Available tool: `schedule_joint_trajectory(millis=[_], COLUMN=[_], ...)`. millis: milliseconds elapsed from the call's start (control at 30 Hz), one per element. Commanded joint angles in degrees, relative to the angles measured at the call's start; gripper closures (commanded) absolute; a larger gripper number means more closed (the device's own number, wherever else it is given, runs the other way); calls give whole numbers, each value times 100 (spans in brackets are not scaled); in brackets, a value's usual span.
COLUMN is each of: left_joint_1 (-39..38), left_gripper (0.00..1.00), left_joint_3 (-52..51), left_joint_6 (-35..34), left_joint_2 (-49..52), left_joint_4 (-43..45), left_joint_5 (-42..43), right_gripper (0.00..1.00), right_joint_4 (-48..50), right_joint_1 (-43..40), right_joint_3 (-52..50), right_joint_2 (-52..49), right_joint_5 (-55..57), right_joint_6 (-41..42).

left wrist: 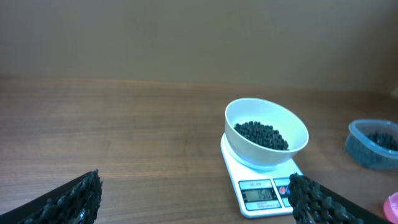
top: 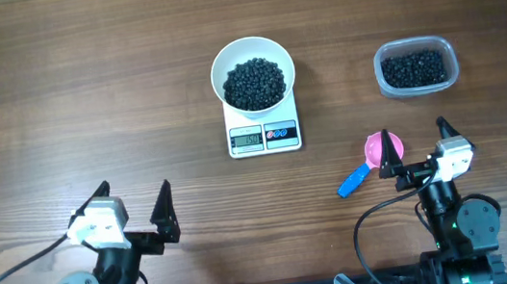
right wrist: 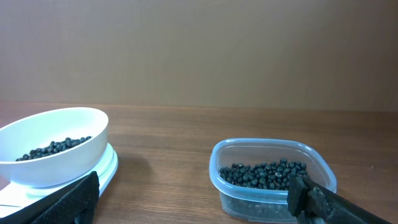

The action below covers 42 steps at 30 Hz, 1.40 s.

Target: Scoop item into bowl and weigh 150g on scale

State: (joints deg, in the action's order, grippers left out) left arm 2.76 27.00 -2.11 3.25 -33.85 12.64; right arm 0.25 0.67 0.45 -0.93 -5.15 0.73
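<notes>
- The round white bowl (top: 217, 77) stands on the small white rectangular scale (top: 289, 118), so that the scale can weigh what is inside it.
- The small black beads (top: 255, 82) form a heap in this bowl. More of them lie in the clear plastic tub (top: 383, 74), well apart to the right.
- The scale's display shows digits, but we cannot read them with certainty.
- The pink scoop with a blue handle (top: 363, 165) lies on the wooden worktop (top: 82, 85). We judge that the scooping is finished.
- The left pincer (top: 134, 191) is spread wide and carries nothing. The bowl is far in front of it, to its right.
- The right pincer (top: 414, 132) is also spread and empty. The scoop lies just beside one of its fingers, and the bowl is ahead to its left.
</notes>
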Motion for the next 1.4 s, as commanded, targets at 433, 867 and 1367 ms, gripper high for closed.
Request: schedule_joint_trajectory(millis=[433, 867, 1367], left_joint_1=[46, 46, 46], left_gripper=[0, 0, 0], left_joint_3=[-957, -1794, -2411], left_joint_6=[-1189, -1187, -1189], left_joint_2=[-310, -310, -310], left_joint_4=[1257, 2264, 2855], left_joint_5=[-678, -680, -673], right_gripper=[0, 0, 0], right_joint_4=[11, 11, 11], right_joint_1=[22, 22, 22], right_joint_3=[-15, -15, -15], right_joint_2=[66, 66, 66], right_joint_5=[-90, -90, -90], right_joint_6=[-59, -59, -59])
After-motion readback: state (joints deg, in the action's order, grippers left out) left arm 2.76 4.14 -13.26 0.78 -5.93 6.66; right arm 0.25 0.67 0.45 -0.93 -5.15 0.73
